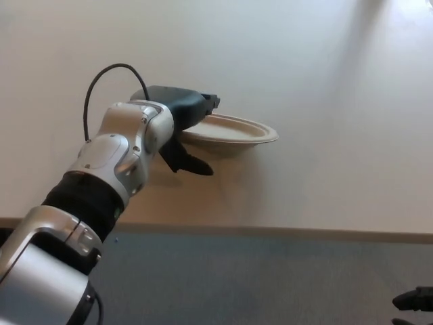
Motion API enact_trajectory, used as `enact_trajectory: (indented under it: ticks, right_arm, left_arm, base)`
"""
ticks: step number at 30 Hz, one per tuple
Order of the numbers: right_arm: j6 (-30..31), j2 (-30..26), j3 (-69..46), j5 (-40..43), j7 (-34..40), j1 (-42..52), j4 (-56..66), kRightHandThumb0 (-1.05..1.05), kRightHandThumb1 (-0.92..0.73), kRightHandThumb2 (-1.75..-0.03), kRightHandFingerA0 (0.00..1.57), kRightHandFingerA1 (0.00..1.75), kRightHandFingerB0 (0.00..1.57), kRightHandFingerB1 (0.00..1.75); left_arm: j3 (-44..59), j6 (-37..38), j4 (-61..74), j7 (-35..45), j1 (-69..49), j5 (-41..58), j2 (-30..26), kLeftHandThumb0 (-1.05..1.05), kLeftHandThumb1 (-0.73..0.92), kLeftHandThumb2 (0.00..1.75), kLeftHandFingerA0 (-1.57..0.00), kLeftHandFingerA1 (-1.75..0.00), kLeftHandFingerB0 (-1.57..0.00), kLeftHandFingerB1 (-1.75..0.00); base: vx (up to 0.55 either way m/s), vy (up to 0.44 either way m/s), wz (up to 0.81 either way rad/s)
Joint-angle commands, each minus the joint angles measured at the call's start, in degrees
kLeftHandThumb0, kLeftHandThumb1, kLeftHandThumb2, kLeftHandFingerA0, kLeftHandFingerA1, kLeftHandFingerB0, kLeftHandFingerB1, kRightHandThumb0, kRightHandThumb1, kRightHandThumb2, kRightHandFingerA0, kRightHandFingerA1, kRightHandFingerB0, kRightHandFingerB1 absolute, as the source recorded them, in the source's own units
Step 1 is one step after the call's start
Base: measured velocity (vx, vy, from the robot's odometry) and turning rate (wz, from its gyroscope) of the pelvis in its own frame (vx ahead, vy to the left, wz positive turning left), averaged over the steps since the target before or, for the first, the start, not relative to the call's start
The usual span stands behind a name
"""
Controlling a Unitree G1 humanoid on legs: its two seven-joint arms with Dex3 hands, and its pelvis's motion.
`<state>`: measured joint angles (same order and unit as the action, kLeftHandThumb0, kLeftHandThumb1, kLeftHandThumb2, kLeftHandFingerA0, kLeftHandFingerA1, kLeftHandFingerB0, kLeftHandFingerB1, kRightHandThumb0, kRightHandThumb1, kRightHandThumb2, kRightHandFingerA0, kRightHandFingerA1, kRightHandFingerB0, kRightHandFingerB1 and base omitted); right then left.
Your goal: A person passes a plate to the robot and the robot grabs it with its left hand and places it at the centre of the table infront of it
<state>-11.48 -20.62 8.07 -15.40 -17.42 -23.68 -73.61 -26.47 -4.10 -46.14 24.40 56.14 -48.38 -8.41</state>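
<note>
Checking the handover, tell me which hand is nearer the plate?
Left. The left hand grips the plate by its rim; the right hand sits far off at the lower right corner.

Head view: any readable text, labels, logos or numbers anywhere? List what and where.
None readable.
Plate: plain, no print or mark.
Left hand, shut on the plate, and its silver forearm: no visible lettering or logo.
Table: bare pale surface, no signs.
Right hand: only a dark sliver at the lower right corner, too little showing to tell any marking.
</note>
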Motion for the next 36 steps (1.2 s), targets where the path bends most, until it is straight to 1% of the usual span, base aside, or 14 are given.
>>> enact_trajectory:
  ticks: [1, 10, 11, 12, 13, 14, 16, 19, 25, 26, 31, 33, 35, 36]
  right_arm:
    - [0.4, -1.79, -1.87, 1.97, -2.74, -1.8, 0.48, -0.77, -0.55, -0.92, 0.25, 0.61, 0.15, 0.5]
    - [-0.02, -2.19, -0.82, 0.5, -1.95, -3.44, 0.41, -0.75, -0.72, -0.62, 0.26, 0.58, 0.18, 0.41]
    - [0.55, -1.95, -0.57, 0.17, -1.5, -4.36, 0.3, -0.76, -0.55, -0.94, 0.34, 0.63, 0.14, 0.49]
    - [0.68, -1.9, -0.56, 0.15, -1.4, -4.48, 0.23, -0.76, -0.55, -0.93, 0.4, 0.65, 0.15, 0.49]
    - [0.77, -1.88, -0.59, 0.17, -1.33, -4.5, 0.17, -0.76, -0.55, -0.93, 0.4, 0.65, 0.15, 0.49]
    - [1.12, -1.87, -0.85, 0.47, -1.5, -4.91, 0.18, -0.77, -0.55, -0.94, 0.44, 0.67, 0.14, 0.49]
    - [1.7, -1.74, -1.32, 0.99, -1.9, -5.2, 0.21, -0.76, -0.69, -0.61, 0.55, 0.71, 0.2, 0.4]
    - [1.34, -1.76, -2.13, 1.61, -2.86, -5.6, 0.22, -0.74, -0.52, -0.91, 0.36, 0.65, 0.14, 0.5]
    - [1.42, -1.77, -2.35, 1.09, -2.97, -5.64, 0.19, -0.76, -0.53, -0.88, 0.23, 0.6, 0.15, 0.49]
    - [1.33, -1.81, -2.29, 0.99, -2.98, -5.62, 0.23, -0.75, -0.68, -0.61, 0.25, 0.58, 0.18, 0.41]
    - [1.54, -1.77, -2.45, 0.9, -3.0, -6.18, 0.12, -0.76, -0.52, -0.91, 0.3, 0.62, 0.12, 0.49]
    - [1.71, -1.63, -2.86, 1.26, -3.08, -6.21, 0.04, -0.75, -0.51, -0.91, 0.31, 0.63, 0.13, 0.49]
    - [1.81, -1.58, -3.25, 1.53, -3.24, -6.5, -0.07, -0.74, -0.51, -0.9, 0.29, 0.63, 0.13, 0.49]
    - [1.7, -1.61, -3.09, 1.25, -2.99, -6.53, -0.06, -0.73, -0.67, -0.6, 0.53, 0.71, 0.19, 0.41]
  left_arm:
    - [1.37, -8.14, -0.66, 18.65, 4.56, 6.08, -1.49, -1.04, 0.74, 1.22, 0.0, -0.08, 0.0, 0.0]
    - [0.58, -9.48, -0.36, 19.82, 6.47, 5.98, -1.6, -1.0, 0.86, 1.33, 0.0, -0.09, 0.0, -0.01]
    - [0.21, -10.68, -0.66, 20.47, 7.55, 5.49, -1.85, -0.99, 0.84, 1.31, 0.0, -0.12, 0.0, -0.02]
    - [0.04, -11.08, -0.8, 20.64, 7.76, 5.49, -1.87, -1.05, 0.92, 0.91, 0.0, -0.15, 0.0, 0.0]
    - [-0.11, -11.4, -0.93, 20.76, 7.88, 5.55, -1.85, -1.05, 0.92, 0.91, 0.0, -0.15, 0.0, 0.0]
    - [-0.38, -11.59, -0.87, 20.67, 8.25, 5.4, -2.02, -1.02, 0.86, 1.31, 0.0, -0.11, 0.0, 0.0]
    - [-0.75, -12.03, -0.54, 20.99, 8.51, 5.49, -2.2, -1.02, 0.85, 1.3, 0.0, -0.12, 0.0, 0.0]
    - [-0.73, -11.51, -0.54, 22.57, 9.32, 6.48, -2.67, -1.05, 0.92, 0.83, 0.0, -0.06, 0.0, 0.0]
    - [1.2, -14.86, -3.57, 24.2, 11.12, 9.81, -1.43, -0.96, 0.58, 0.6, 0.0, 0.0, 0.0, 0.0]
    - [1.06, -15.0, -3.95, 24.2, 11.21, 9.88, -1.32, -0.94, 0.51, 0.61, 0.0, 0.0, 0.0, 0.0]
    - [1.52, -15.87, -5.65, 22.99, 11.69, 11.25, -0.83, -0.79, 0.41, 0.8, 0.0, 0.0, 0.0, 0.0]
    - [0.37, -15.49, -5.82, 21.93, 11.55, 10.31, -0.72, -0.89, 0.48, 0.59, 0.0, 0.0, 0.0, 0.0]
    - [-2.54, -13.32, -7.46, 20.13, 12.24, 7.83, -0.47, -0.65, 0.41, 0.83, 0.0, 0.0, 0.0, 0.0]
    - [-3.82, -12.76, -7.9, 19.27, 12.31, 6.86, -0.39, -0.55, 0.38, 0.82, 0.0, 0.0, 0.0, -0.02]
  base:
    - [0.0, 0.0, 0.0]
    - [0.0, 0.0, 0.0]
    - [0.0, 0.0, 0.0]
    - [0.0, 0.0, 0.0]
    - [0.0, 0.0, 0.0]
    - [0.0, 0.0, 0.0]
    - [0.0, 0.0, 0.0]
    - [0.0, 0.0, 0.0]
    - [0.0, 0.0, 0.0]
    - [0.0, 0.0, 0.0]
    - [0.0, 0.0, 0.0]
    - [0.0, 0.0, 0.0]
    - [0.0, 0.0, 0.0]
    - [0.0, 0.0, 0.0]
